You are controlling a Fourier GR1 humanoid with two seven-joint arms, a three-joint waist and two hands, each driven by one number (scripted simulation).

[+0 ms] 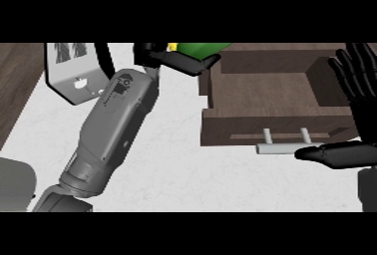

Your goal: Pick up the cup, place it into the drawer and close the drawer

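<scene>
Left hand [179, 59]: top centre of frame, black fingers curled round the green cup [197, 49], which sits at the upper edge just left of the drawer's near corner. Grey forearm runs down to lower left.
Right hand [358, 74]: right edge, fingers straight and upright, thumb out low, holding nothing.
Drawer [274, 127]: dark wood, pulled open, upper right; pale bar handle [287, 148] on its front.
Counter [184, 169]: white top.
Grey toaster [71, 69]: upper left.
</scene>
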